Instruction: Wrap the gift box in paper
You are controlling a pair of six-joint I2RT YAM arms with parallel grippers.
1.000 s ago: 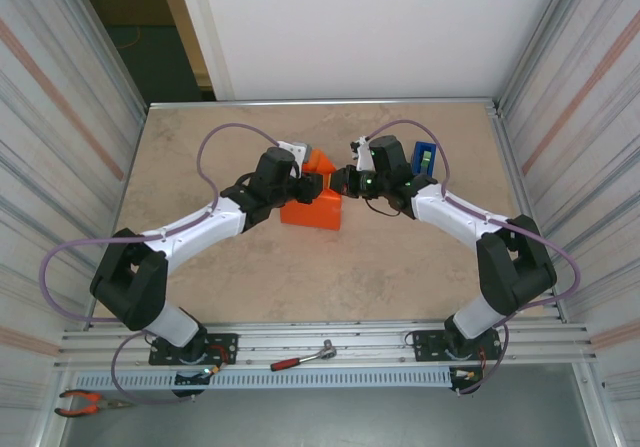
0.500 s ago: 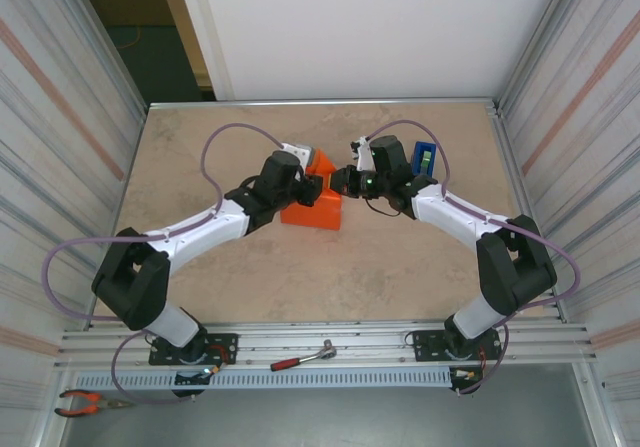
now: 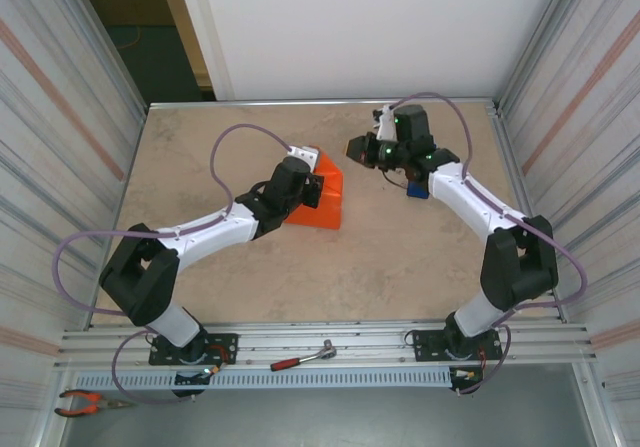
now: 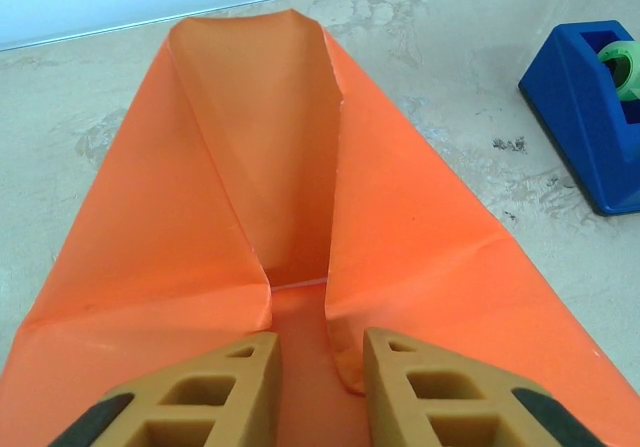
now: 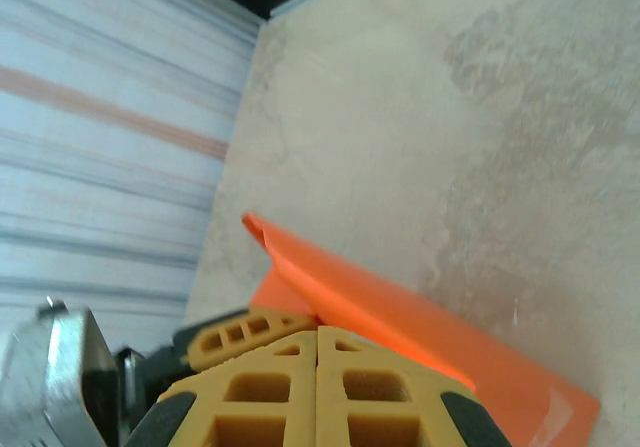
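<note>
**Item:** paper (image 3: pixel 322 205), bright orange, folded into a wedge-shaped parcel at mid-desk (image 3: pixel 200 167), nearer the far edge than the near one. Gift box judged to be wrapped inside. End flap creased into an open triangular pocket, no tape seen on it.

**Risks, as judged**
- Left: left fingers (image 4: pixel 240 382) slightly apart, astride a raised crease of the end flap, not visibly pinching. Liable to crush or tear the thin sheet if closed off-line, or to drag the light parcel along the desk.
- Centre: unsecured folds apt to spring open, with nothing pressing on them from the right side.
- Right: blue tape dispenser (image 3: pixel 418 189) tucked under the right arm toward the far right corner, easily knocked on a descent.

**Poses**
- Left arm (image 3: pixel 210 232): stretched low from the near left corner to mid-desk, wrist angled down onto the parcel.
- Right arm (image 3: pixel 470 202): elbow bent, wrist high toward the far edge, right fingers (image 5: pixel 270 387) pressed together on nothing, clear of the paper.
</note>
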